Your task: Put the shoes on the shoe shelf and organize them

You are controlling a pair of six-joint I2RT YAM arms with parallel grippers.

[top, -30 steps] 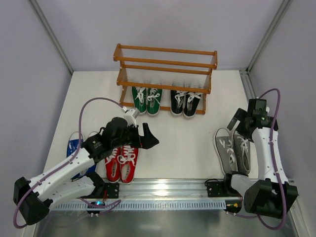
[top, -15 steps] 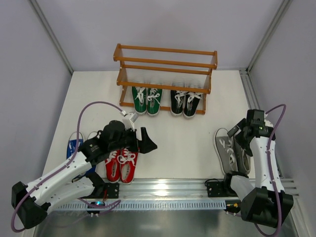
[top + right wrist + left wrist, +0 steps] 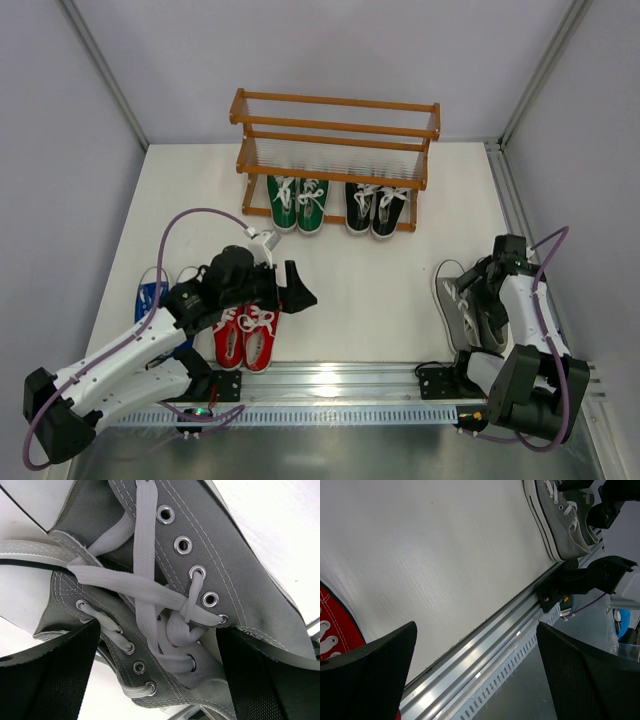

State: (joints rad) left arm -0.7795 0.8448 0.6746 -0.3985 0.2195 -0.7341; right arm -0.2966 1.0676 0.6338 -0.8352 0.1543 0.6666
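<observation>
The orange-brown shoe shelf (image 3: pixel 335 140) stands at the back. A green pair (image 3: pixel 298 203) and a black pair (image 3: pixel 377 210) sit side by side on its lowest tier. The red pair (image 3: pixel 247 338) lies at the near left, and the blue pair (image 3: pixel 150 297) beside it is partly hidden by the left arm. My left gripper (image 3: pixel 300 285) is open and empty, hovering just right of the red shoes (image 3: pixel 332 625). My right gripper (image 3: pixel 487 285) is open and low over the grey pair (image 3: pixel 462 312), its fingers on either side of the laced uppers (image 3: pixel 225 575).
An aluminium rail (image 3: pixel 330 380) runs along the near table edge, with the right arm's base mount (image 3: pixel 585 577) on it. Grey walls close in the left, right and back. The shelf's two upper tiers hold nothing.
My right gripper has come down and nearer, from beside the grey pair to right over its laces. My left arm has shifted slightly nearer, still open.
</observation>
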